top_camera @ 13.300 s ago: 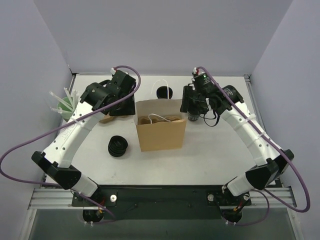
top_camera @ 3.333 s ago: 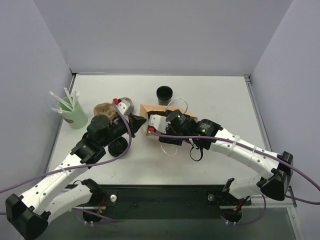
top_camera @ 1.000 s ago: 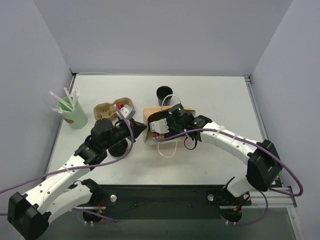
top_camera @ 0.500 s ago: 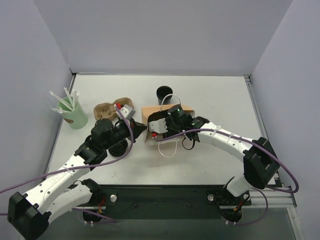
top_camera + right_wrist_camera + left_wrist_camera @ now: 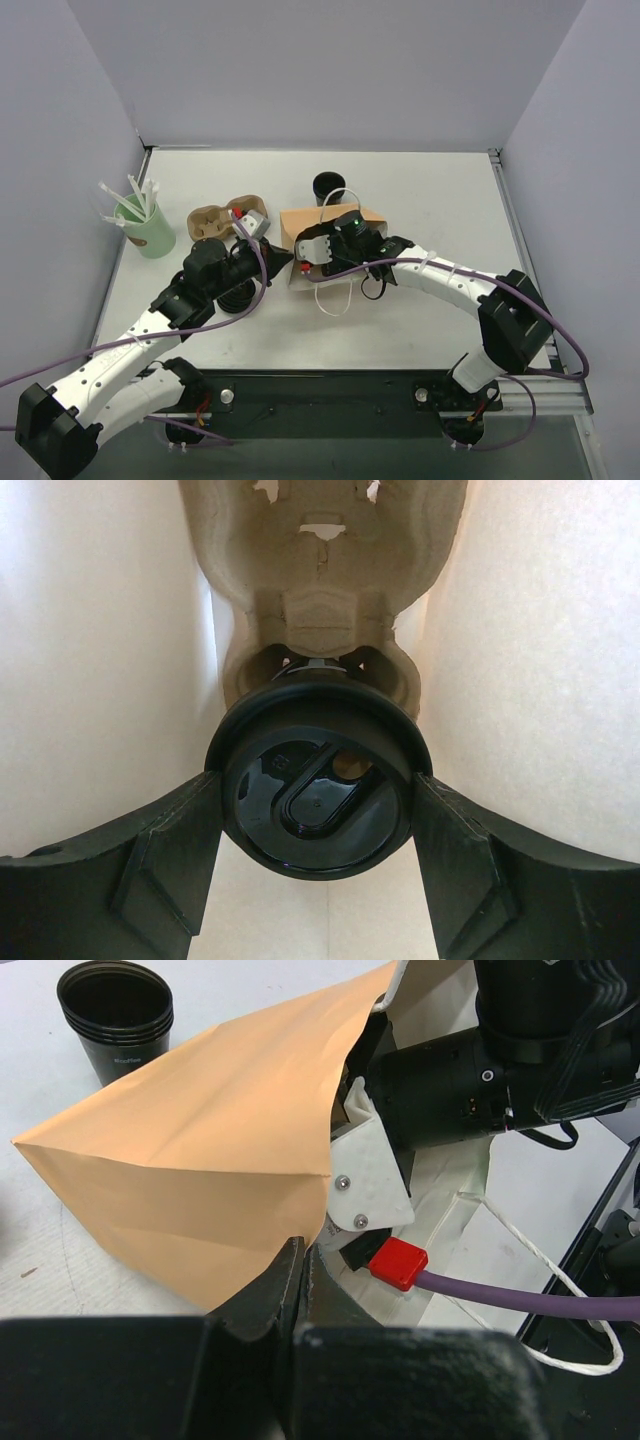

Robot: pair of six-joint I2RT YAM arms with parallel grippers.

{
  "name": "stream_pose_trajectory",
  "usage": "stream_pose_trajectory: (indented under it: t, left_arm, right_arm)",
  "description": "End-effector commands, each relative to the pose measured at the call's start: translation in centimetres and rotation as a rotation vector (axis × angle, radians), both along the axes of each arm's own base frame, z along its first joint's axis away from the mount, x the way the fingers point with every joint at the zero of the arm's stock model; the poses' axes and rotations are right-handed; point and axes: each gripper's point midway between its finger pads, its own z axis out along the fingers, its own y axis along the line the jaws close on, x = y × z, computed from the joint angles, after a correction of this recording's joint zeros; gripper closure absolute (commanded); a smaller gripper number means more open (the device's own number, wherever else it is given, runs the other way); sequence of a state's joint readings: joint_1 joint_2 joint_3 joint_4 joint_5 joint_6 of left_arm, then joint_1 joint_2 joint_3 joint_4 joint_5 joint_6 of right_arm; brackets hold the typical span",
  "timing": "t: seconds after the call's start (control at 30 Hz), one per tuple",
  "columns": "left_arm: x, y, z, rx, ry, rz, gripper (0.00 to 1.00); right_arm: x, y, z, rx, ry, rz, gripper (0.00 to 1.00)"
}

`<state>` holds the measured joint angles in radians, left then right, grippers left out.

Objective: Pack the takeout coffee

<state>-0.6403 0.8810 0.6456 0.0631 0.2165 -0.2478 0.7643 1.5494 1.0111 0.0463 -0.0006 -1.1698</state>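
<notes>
Arms (image 5: 450,282) (image 5: 140,335) reach bag (image 5: 180,1140): right tool (image 5: 315,815) clamps takeout coffee (image 5: 315,795) inside, left tool (image 5: 298,1272) pinches rim.

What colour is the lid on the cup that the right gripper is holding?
Glossy black. The lid shows best in the right wrist view.

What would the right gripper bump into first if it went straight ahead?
Likely the cup carrier inside the paper bag, right behind the takeout coffee the right gripper holds; depth unclear.

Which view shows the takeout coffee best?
Right wrist: the takeout coffee, lid toward the lens, sits between the right gripper's fingers inside the brown paper bag. Top external and left wrist show the bag's outside and part of its inside; the cup is hidden.
</notes>
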Motion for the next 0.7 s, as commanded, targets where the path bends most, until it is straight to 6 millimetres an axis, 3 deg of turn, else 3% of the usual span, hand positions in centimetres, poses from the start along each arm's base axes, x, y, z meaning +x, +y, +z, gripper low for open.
stream_pose_trajectory:
  t: [0.0, 0.5, 0.67]
  left_arm:
    - [0.1, 0.1, 1.0, -0.031, -0.011, 0.010, 1.00]
    - [0.3, 0.1, 1.0, -0.048, 0.020, 0.023, 1.00]
    - [0.4, 0.0, 1.0, -0.045, 0.021, 0.023, 1.00]
  right_arm:
    - [0.6, 0.1, -0.3, 0.047, 0.000, -0.028, 0.64]
    - [1.4, -0.6, -1.7, 0.094, -0.003, -0.083, 0.61]
    - [1.5, -0.8, -1.9, 0.095, -0.003, -0.093, 0.50]
